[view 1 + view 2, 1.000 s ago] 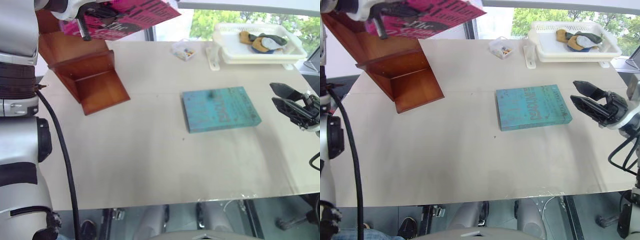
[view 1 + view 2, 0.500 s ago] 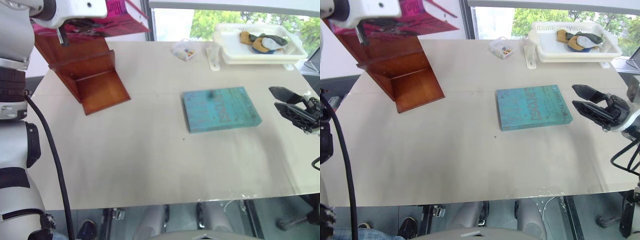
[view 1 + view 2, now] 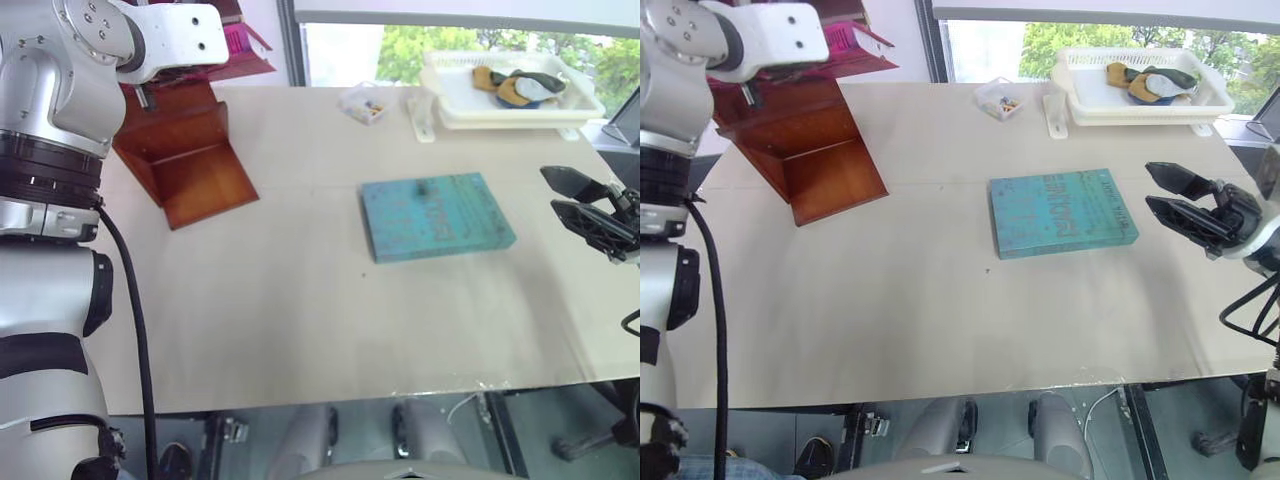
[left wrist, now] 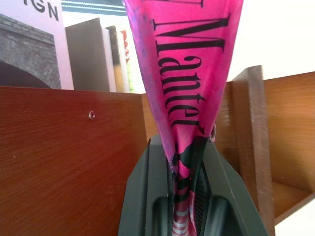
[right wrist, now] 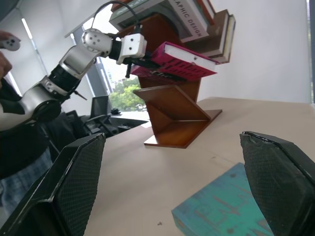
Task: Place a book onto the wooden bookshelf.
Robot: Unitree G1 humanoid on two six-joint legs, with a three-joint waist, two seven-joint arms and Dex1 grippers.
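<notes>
Book [image 5: 179, 60] gripped edge-on in the left gripper [image 4: 186, 162], held up at the wooden bookshelf [image 3: 185, 150] beside its stacked books [image 5: 197, 19] — not yet released, insertion left — right gripper [image 3: 1185, 205] spread open, empty, near the teal book [image 3: 435, 215].

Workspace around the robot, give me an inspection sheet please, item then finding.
Surface: pale table, flat.
Job's things: pink book held in the air at the wooden bookshelf, not yet resting on a shelf.
Clutter: teal book flat at mid-table; white tray with cloth items; small clear box.
Claws: left claw shut on the pink book; right claw open, holding nothing, beside the teal book.
Cables: black cable along the left arm.
Surroundings: window with greenery; a person at one side in the right wrist view.
</notes>
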